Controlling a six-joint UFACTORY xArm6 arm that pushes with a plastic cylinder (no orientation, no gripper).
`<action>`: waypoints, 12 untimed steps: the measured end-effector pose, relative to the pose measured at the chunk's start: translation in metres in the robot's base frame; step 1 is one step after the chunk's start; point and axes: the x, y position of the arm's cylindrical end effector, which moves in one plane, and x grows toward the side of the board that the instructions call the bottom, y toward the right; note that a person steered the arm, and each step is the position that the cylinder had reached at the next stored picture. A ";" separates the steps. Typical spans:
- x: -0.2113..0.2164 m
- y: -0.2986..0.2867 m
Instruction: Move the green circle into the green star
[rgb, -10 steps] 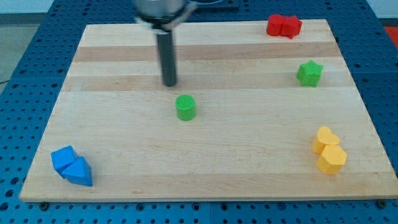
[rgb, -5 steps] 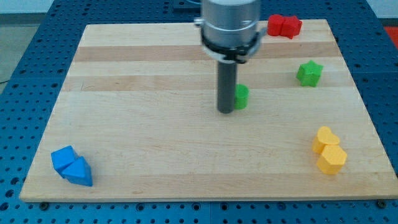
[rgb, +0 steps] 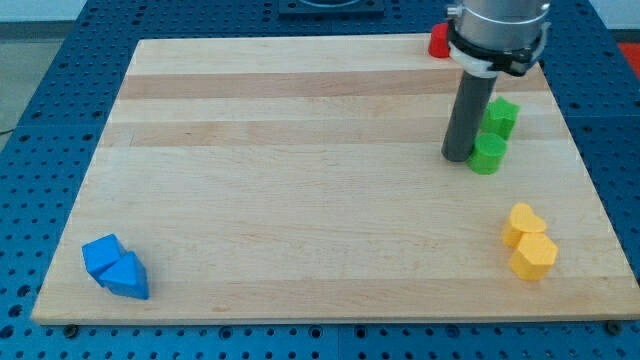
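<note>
My tip (rgb: 459, 157) – a plain rod, no hand to open/close – touches the small green plastic circle block (rgb: 488, 154) on its right; green star block (rgb: 500, 117) just beyond. Circle's light, stiff, prob. slides easily – push centre-on.

The bench (rgb: 300, 230) is pale wood in long planks, smooth with a soft satin sheen. The green circle (rgb: 488, 154), green star (rgb: 500, 117) and yellow blocks (rgb: 528, 242) look like matt plastic. The rod (rgb: 466, 120) is dark and matt, under a brushed metal collar (rgb: 497, 28).
</note>
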 end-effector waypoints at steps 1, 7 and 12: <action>0.021 -0.035; 0.039 -0.013; 0.044 0.066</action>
